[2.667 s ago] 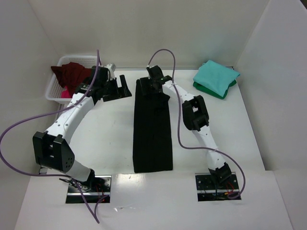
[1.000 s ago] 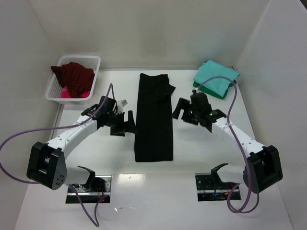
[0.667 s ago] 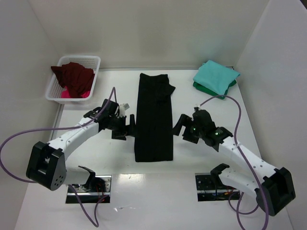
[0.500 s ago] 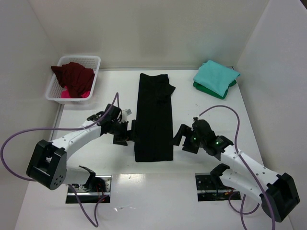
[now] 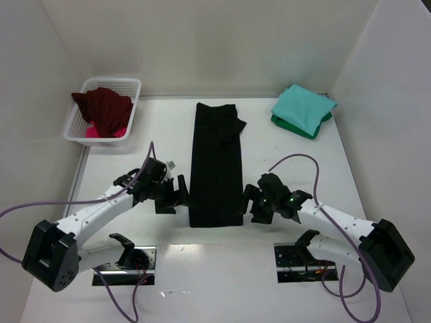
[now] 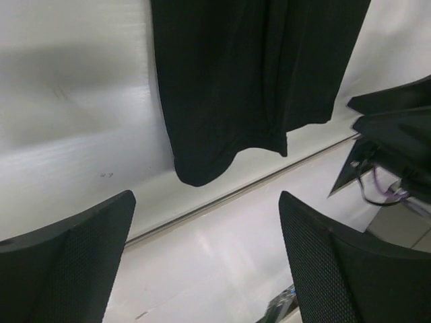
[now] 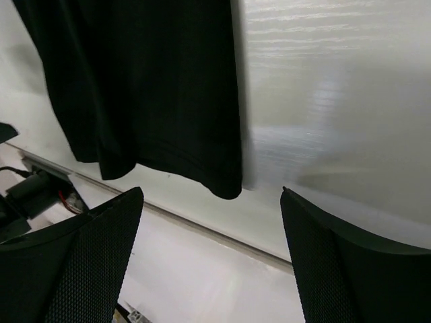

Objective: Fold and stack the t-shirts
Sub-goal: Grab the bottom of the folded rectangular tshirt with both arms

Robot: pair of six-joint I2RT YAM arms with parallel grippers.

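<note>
Both arms have come closer to the near edge of the table (image 5: 306, 158). The left gripper (image 5: 181, 195) is now just beside the near left corner of the black shirt (image 5: 215, 161), and the right gripper (image 5: 248, 202) beside its near right corner. Both have the fingers wide apart and hold nothing. The shirt has shifted a little toward the back: it is a long folded strip along the table's middle.

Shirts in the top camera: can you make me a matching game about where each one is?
Things:
1. black t-shirt
2. teal t-shirt
3. maroon t-shirt

Places:
A. folded, at the far right
B. bunched up in the white basket
C. lying as a long strip in the middle

Pairs: 1-C, 2-A, 3-B
</note>
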